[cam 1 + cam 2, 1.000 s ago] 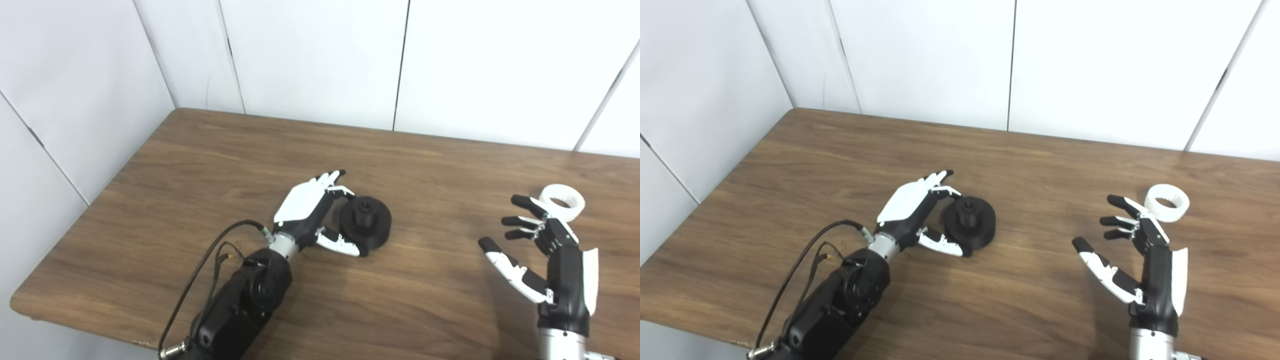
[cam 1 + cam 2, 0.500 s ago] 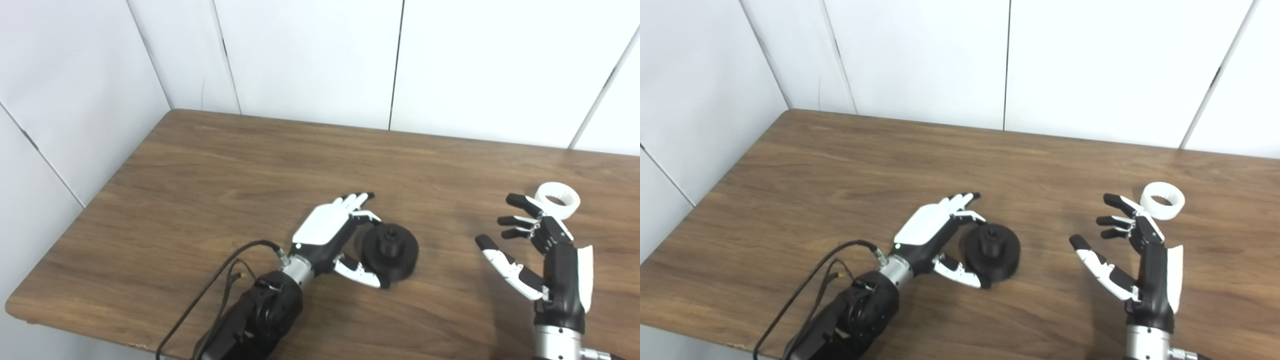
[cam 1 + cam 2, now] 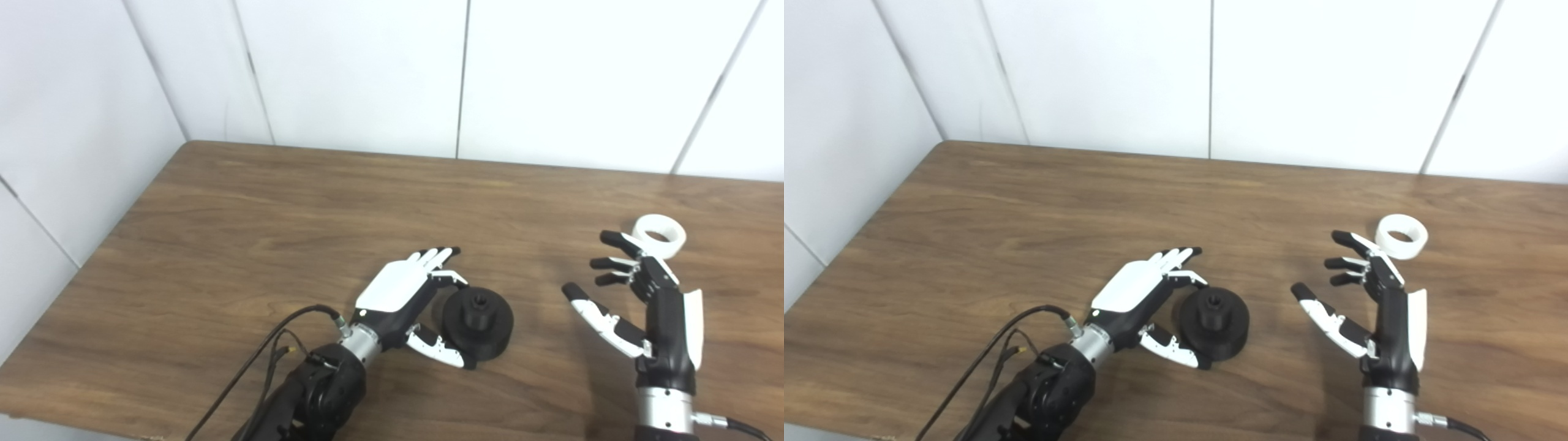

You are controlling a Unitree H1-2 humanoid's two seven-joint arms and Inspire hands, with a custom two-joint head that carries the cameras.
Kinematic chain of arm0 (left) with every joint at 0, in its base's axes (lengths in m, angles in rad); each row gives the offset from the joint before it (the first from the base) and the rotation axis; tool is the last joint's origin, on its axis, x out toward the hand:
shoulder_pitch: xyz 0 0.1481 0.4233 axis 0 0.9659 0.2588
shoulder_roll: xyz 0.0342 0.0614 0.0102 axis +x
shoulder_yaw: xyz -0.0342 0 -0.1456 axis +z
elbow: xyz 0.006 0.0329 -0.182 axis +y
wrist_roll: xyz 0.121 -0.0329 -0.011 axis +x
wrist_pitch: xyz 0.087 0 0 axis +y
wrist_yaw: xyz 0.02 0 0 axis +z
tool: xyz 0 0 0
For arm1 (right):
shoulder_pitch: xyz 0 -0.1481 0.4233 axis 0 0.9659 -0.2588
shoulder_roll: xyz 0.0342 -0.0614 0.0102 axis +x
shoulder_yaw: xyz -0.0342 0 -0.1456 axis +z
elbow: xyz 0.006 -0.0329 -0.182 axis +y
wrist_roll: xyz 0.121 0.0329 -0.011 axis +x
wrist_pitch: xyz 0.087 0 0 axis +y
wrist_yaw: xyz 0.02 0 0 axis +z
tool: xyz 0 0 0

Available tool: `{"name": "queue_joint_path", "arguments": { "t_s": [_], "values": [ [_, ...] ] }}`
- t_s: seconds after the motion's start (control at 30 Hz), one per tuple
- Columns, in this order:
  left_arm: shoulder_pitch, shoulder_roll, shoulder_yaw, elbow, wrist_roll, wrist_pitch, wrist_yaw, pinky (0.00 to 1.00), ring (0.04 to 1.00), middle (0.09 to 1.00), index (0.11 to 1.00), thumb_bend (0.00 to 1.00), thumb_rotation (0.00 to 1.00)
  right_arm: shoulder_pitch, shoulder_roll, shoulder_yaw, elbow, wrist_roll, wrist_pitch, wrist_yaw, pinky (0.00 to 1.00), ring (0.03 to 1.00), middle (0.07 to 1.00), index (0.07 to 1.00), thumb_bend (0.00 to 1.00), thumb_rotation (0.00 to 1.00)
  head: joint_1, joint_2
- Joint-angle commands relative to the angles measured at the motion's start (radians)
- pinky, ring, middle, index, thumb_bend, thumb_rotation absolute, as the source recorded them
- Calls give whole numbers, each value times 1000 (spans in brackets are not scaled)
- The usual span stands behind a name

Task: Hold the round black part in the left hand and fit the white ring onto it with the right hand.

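Left hand, fingers spread, cups the round black part resting on the wooden table; contact unclear. Right hand raised, fingers spread, empty. Beyond it, white ring lies flat.

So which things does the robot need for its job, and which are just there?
Needed:
black part
white ring
left hand, open beside the part
right hand, open near the ring

Just there:
table
cables by the left arm
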Motion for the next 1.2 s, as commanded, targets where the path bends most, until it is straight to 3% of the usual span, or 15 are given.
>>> {"name": "queue_joint_path", "arguments": {
  "t_s": [0.0,0.13,0.17,0.23,0.33,0.7,0.93,1.07,1.17],
  "values": [
    [4,8,2,-23,15,-13,-19,1000,1000,1000,650,1000,345,42,19,6,11,-16,-9,-13,492,604,743,710,675,223,-5,0],
    [6,16,20,-16,-3,-37,-12,1000,1000,1000,646,1000,340,40,34,11,12,-22,-9,-16,494,607,746,707,672,217,-133,0],
    [8,17,25,-17,-4,-40,-14,1000,1000,1000,646,1000,339,41,37,13,9,-24,-7,-16,493,607,748,710,668,205,-133,0],
    [10,30,38,-18,-14,-48,-22,1000,1000,1000,647,1000,341,43,51,23,7,-37,-7,-19,493,609,752,713,660,188,-237,-7],
    [15,47,56,-19,-32,-65,-31,1000,1000,1000,646,1000,335,42,68,40,14,-74,-12,-37,495,612,756,716,644,161,-304,-17],
    [25,57,88,-13,-53,-101,-56,1000,1000,1000,652,1000,294,36,88,54,22,-126,-5,-68,498,606,737,716,637,176,-384,-33],
    [21,53,90,-5,-56,-115,-58,1000,1000,1000,651,1000,294,-7,51,36,13,-162,11,-66,500,607,729,702,661,182,-401,-41],
    [15,53,93,5,-59,-126,-50,1000,1000,1000,651,1000,298,-47,-18,-9,-43,-234,115,-27,496,633,758,701,664,199,-400,-46],
    [13,52,95,9,-58,-128,-50,1000,1000,1000,653,1000,308,-66,-58,-28,-72,-289,191,-3,550,701,789,719,676,249,-400,-48]
  ]
}}
